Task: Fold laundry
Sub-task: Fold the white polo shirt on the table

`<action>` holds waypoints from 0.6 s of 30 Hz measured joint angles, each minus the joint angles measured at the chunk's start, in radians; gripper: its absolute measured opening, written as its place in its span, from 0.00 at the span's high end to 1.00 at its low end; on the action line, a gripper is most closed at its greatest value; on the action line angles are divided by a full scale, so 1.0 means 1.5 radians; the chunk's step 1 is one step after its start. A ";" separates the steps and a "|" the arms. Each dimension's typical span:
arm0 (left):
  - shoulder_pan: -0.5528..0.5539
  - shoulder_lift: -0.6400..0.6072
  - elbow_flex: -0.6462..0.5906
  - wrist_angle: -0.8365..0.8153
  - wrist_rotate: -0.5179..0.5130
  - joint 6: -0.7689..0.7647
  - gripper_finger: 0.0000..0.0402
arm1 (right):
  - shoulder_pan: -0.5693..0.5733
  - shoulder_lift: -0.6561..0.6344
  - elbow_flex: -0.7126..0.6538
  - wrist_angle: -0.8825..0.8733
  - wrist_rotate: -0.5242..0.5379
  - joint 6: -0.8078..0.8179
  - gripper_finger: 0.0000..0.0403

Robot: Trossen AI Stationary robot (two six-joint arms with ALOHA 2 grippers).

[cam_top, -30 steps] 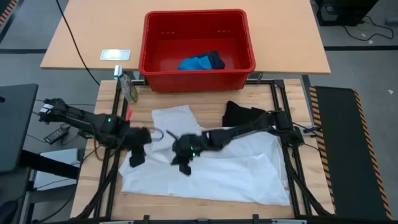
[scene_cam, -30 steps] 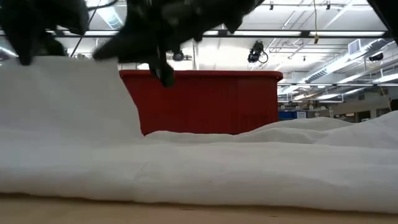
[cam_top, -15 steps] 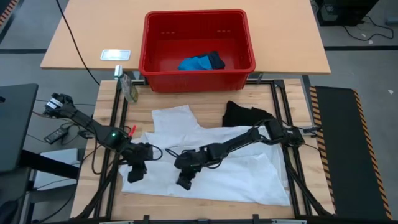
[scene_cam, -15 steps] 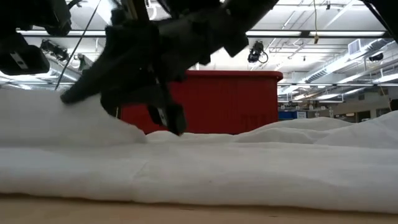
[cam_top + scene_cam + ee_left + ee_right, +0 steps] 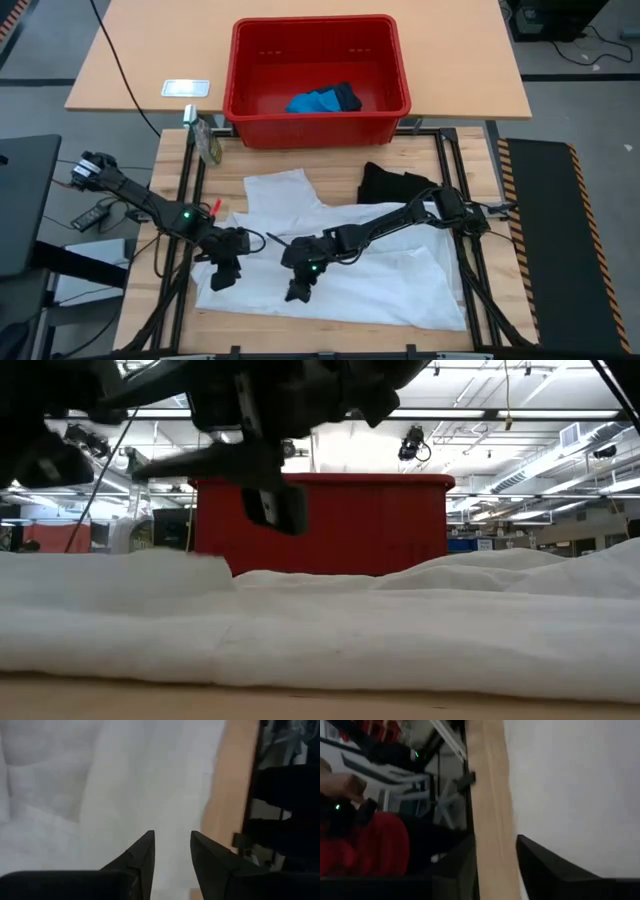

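Observation:
The white garment (image 5: 370, 270) lies spread flat over the near half of the wooden table (image 5: 225, 170). A black shirt (image 5: 392, 185) is bunched at the garment's far right corner. The small blue piece (image 5: 312, 101) lies inside the red basket (image 5: 238, 70) beyond the table's far edge. My left gripper (image 5: 222, 276) hovers over the white garment's left part, open, with only cloth (image 5: 100, 795) showing below its fingers (image 5: 145, 847). My right gripper (image 5: 298, 291) is open too and hangs just above the garment near its near edge (image 5: 570, 780).
Black frame rails (image 5: 452, 200) run along the table's left and right sides. A small greenish item (image 5: 208, 142) sits at the far left corner. A white flat device (image 5: 186, 88) lies on the tan table behind. Bare wood (image 5: 227, 795) shows beside the cloth.
Both grippers have moved toward the table's near edge and down. In the low view the white garment's left part, held up a second ago, has sunk and now lies flat, with both grippers clear above it.

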 joint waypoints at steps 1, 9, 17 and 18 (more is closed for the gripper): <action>0.002 0.005 -0.011 0.009 0.000 0.000 0.68 | 0.000 0.000 0.000 -0.010 -0.025 0.004 0.58; 0.001 0.064 -0.106 0.113 -0.003 -0.063 0.68 | -0.007 -0.022 0.000 -0.245 0.026 0.029 0.50; -0.046 0.106 -0.174 0.185 -0.005 -0.211 0.68 | -0.010 -0.091 0.000 -0.533 0.137 -0.098 0.54; -0.060 0.106 -0.174 0.195 -0.003 -0.233 0.68 | -0.007 -0.102 0.000 -0.566 0.154 -0.110 0.55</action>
